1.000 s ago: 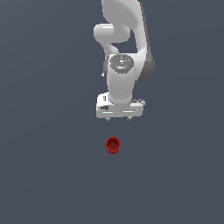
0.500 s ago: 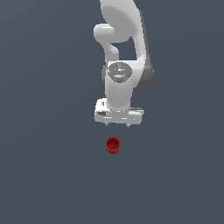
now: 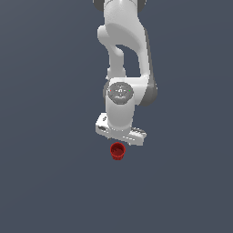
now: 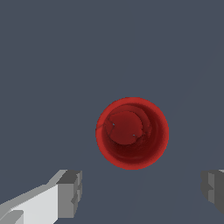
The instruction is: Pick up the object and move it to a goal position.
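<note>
On the dark grey tabletop [image 3: 50, 182] stands the small red cup [image 3: 118, 151], upright, with its hollow top open to above. From the exterior view it sits just below the white hand of the Panda arm [image 3: 123, 54], and a part of its upper rim is very near to the lower edge of the hand, so I cannot tell if they touch or not. The claw [image 4: 141, 190] is seen best from the wrist view: its two grey fingertips [image 4: 70, 192] are spread wide, one at each side, and nothing is between them. The cup [image 4: 132, 133] lies a little ahead of the line between the fingertips, not yet between them, and it touches none of them. Inside the cup one sees the round bottom and the slightly wider rim around it. From the exterior view the fingers themselves are hidden behind the hand, so how high they hang over the tabletop is not clear.
</note>
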You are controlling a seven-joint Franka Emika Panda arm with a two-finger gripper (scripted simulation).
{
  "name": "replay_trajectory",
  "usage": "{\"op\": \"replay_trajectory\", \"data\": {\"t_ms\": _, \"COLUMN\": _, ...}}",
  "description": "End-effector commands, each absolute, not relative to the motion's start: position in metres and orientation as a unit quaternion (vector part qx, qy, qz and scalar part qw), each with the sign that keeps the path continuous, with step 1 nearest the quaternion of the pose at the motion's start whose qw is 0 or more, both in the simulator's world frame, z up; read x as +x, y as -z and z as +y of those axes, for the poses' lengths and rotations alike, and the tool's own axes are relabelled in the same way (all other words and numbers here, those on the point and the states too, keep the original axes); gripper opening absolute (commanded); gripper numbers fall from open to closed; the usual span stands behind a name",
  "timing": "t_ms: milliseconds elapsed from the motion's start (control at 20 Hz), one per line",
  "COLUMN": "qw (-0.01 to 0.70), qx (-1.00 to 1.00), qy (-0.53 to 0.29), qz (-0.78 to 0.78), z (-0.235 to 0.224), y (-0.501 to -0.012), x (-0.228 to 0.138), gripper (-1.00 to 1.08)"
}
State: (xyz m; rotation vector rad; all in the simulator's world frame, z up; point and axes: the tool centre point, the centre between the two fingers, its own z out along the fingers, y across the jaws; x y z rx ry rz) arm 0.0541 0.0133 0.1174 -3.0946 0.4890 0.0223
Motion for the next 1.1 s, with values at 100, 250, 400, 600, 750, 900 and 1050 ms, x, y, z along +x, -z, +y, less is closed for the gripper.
{"op": "replay_trajectory", "data": {"t_ms": 100, "qw": 0.002, "qx": -0.981, "qy": -0.003, "qz": 0.195, "z": 0.009, "y": -0.106, "x": 0.067, "gripper": 1.00}}
{"op": "replay_trajectory", "data": {"t_ms": 250, "qw": 0.001, "qx": -0.978, "qy": -0.001, "qz": 0.211, "z": 0.007, "y": -0.101, "x": 0.072, "gripper": 1.00}}
{"op": "replay_trajectory", "data": {"t_ms": 400, "qw": 0.000, "qx": -0.975, "qy": 0.000, "qz": 0.220, "z": 0.006, "y": -0.098, "x": 0.076, "gripper": 1.00}}
{"op": "replay_trajectory", "data": {"t_ms": 600, "qw": 0.000, "qx": -0.975, "qy": -0.001, "qz": 0.221, "z": 0.006, "y": -0.098, "x": 0.076, "gripper": 1.00}}
{"op": "replay_trajectory", "data": {"t_ms": 750, "qw": 0.000, "qx": -0.975, "qy": 0.000, "qz": 0.221, "z": 0.006, "y": -0.094, "x": 0.076, "gripper": 1.00}}
{"op": "replay_trajectory", "data": {"t_ms": 900, "qw": 0.000, "qx": -0.975, "qy": 0.000, "qz": 0.222, "z": 0.006, "y": -0.083, "x": 0.076, "gripper": 1.00}}
{"op": "replay_trajectory", "data": {"t_ms": 1050, "qw": 0.000, "qx": -0.975, "qy": 0.000, "qz": 0.223, "z": 0.006, "y": -0.065, "x": 0.075, "gripper": 1.00}}
